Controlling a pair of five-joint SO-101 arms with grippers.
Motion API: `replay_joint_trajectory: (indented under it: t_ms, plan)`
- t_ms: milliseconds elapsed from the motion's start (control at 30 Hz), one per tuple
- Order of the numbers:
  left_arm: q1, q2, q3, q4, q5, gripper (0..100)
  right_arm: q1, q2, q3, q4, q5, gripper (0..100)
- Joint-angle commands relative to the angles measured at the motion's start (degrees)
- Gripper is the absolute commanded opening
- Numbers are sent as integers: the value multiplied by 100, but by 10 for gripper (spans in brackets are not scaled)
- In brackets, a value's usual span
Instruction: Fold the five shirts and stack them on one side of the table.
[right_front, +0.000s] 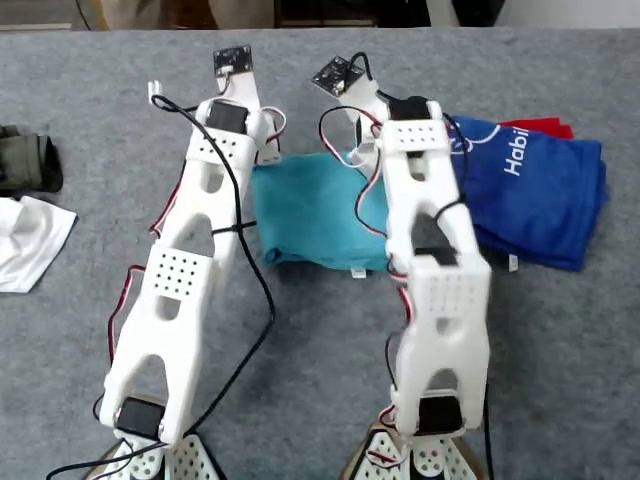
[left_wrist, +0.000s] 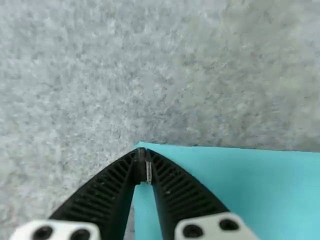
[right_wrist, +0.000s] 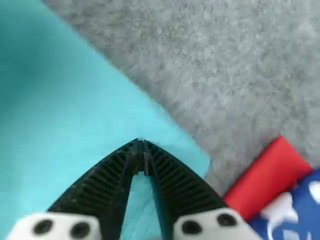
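The right end effector has its black tips pinched together on the teal shirt (close to its edge). Just past that shirt's corner, on the grey worktop, lie a red shirt and a blue shirt.

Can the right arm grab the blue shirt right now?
Probably not just yet. Its hand is shut on the teal shirt. The blue shirt lies close beside that arm with nothing on top, so after letting go it likely could.
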Motion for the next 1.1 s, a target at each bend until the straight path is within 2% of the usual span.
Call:
replay_joint_trajectory:
  t_ms: [0, 133, 267, 433, 533, 633, 800, 933, 1067]
  plan:
    - [9, -13, -149, -105, 9, 19, 189, 1121, -2281, 343, -44, 5]
    - [97, 48, -352, 26, -554, 19, 198, 2141, -4330, 1011, 105, 5]
    - [79, 48, -343, 62, -615, 19, 198, 2651, -5807, 2092, 369, 4]
    - [26, 48, -378, 62, -624, 19, 330, 1938, -5701, 3262, 448, 3]
    - [18, 48, -378, 26, -615, 19, 541, 1402, -5578, 3402, 352, 3]
    - [26, 48, -387, 18, -615, 19, 585, 716, -4760, 3402, 141, 3]
    - [18, 48, -387, 18, -607, 19, 330, -787, -1692, 3376, -26, 2]
    - [18, 48, -387, 18, -624, 19, 101, -1745, 171, 2901, -26, 2]
    - [18, 48, -387, 18, -624, 19, 4, -2158, 1376, 2295, -167, 2]
